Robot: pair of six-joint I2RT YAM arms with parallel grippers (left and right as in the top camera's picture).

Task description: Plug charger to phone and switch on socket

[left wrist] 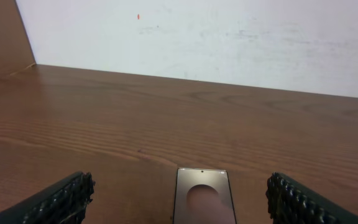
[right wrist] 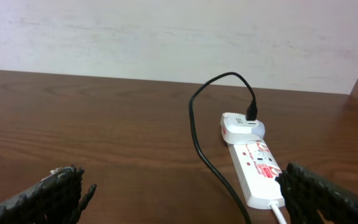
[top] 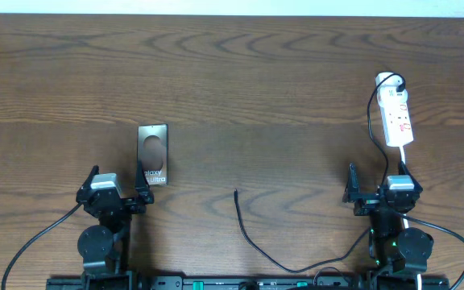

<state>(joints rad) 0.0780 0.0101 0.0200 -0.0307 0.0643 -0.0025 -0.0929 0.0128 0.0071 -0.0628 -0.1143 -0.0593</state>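
Right now both grippers sit spread and empty: left gripper (top: 119,184) near the Galaxy phone (top: 153,153), right gripper (top: 375,186) near the white power strip (top: 396,118), charger cable tip (top: 235,192) lying between.

Both arms sit folded low at the near edge of the table, the left arm (top: 103,234) at the left corner and the right arm (top: 397,234) at the right corner, each wrist directed toward the far edge. The left gripper (top: 118,187) has its jaws spread wide with nothing between them, its ribbed black fingers (left wrist: 55,200) appearing at the two lower corners of the left wrist view. The right gripper (top: 375,187) is likewise fully parted and holds nothing, its fingers (right wrist: 328,198) framing the lower corners of the right wrist view.
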